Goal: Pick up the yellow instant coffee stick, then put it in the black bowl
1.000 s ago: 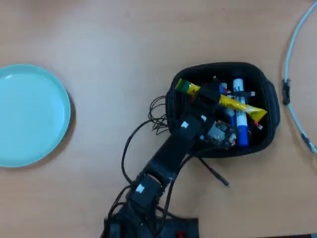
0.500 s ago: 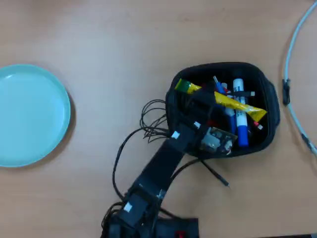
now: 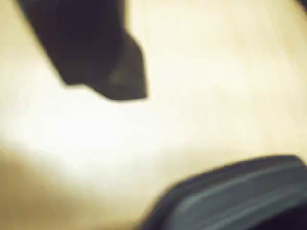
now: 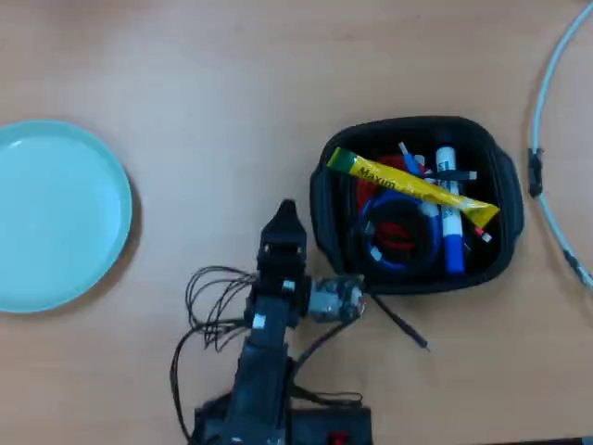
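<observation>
Whether the jaws of the gripper are parted or closed I cannot tell; they grip nothing and hover above bare table, just left of the black bowl in the overhead view. One yellow instant coffee stick lies slantwise inside that one bowl, over one blue-and-white marker and coiled cables. It looks light, thin, bendy and slick; mid-length seems the best hold. One teal plate sits well apart.

A light teal round plate lies at the worktop's left edge in the overhead view. A pale cable curves along the right edge, toward the top right corner, carrying a small dark clip.
</observation>
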Controlling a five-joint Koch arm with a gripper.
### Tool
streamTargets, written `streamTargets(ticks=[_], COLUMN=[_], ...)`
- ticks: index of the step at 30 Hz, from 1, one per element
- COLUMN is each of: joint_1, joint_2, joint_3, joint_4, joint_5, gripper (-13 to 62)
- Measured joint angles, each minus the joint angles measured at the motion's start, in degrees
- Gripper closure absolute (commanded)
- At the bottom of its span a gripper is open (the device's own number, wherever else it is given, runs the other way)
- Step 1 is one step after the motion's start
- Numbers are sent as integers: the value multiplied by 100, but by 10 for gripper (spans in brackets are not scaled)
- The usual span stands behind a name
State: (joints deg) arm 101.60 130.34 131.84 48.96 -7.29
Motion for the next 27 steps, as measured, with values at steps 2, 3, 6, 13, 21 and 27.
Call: streamTargets(ticks=[2,3,6,13,21,27], joint_1=[-193,-316,-712,-1222,-1222,-949], joint_2=[0,0,0,0,0,0], joint_3=[431,589,826,1503,3129,4201], joint_4=[-316,-404,-606,-773,-2874,-4412], joint_5=[0,0,0,290,633,659], gripper=[24,24,26,20,22,25])
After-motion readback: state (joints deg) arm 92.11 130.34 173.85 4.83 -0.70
